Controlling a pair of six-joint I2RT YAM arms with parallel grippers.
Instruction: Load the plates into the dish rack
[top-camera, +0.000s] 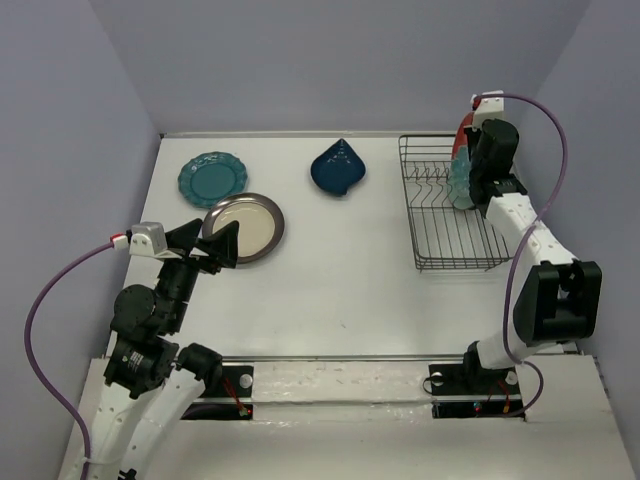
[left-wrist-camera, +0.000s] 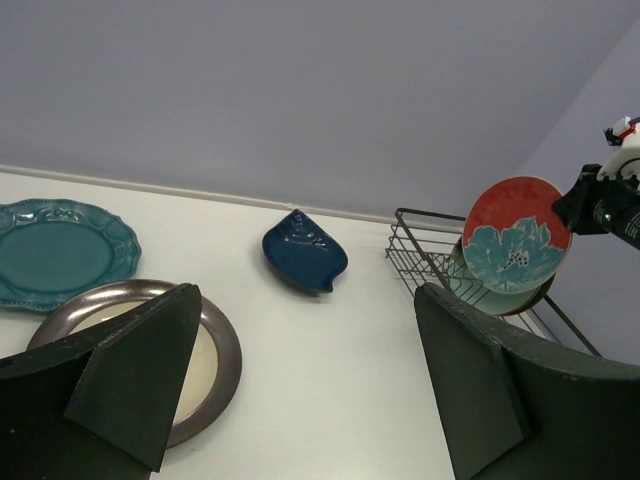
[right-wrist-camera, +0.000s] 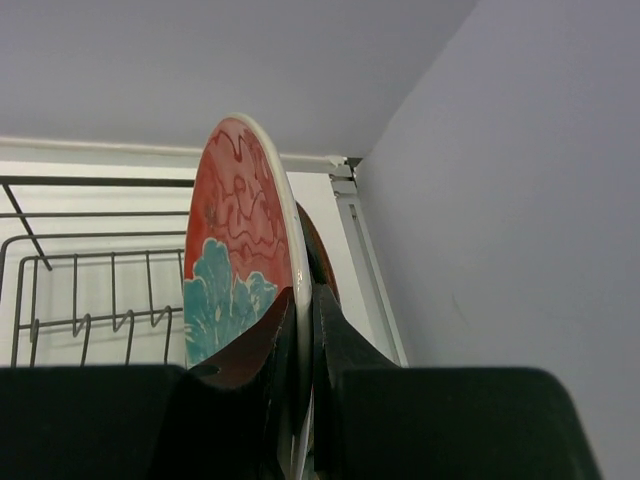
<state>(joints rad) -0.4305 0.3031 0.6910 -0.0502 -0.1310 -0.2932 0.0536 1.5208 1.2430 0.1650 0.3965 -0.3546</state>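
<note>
The red-and-teal floral plate (right-wrist-camera: 235, 260) stands on edge at the upper right of the top view, over the far right end of the dish rack (top-camera: 440, 240). Its painted face is turned toward the left of the frame. In the right wrist view it is nearly edge-on, its rim running from bottom to top and leaning slightly left. The face shows a wavy red ground above a large teal flower, edged by a white rim.

The right gripper (right-wrist-camera: 303, 300) is closed narrowly on the plate's upper right rim as seen in the left wrist view, one finger on each face. The right arm rises from the lower right, folds at a raised elbow, and reaches toward the top right corner.

In the left wrist view, a pale green rim (left-wrist-camera: 478, 292) shows in the rack just below the floral plate.

On the white table (top-camera: 340, 280), the navy teardrop plate (top-camera: 337, 168) lies flat at upper centre, its tip pointing toward the top of the frame. The scalloped teal plate (top-camera: 212, 178) lies flat at upper left. The cream plate with a brown rim (top-camera: 245, 227) lies just below it.

The left gripper (top-camera: 210, 245) is spread wide and holds nothing, poised at the cream plate's left rim. The left arm leans up from the lower left.
</note>
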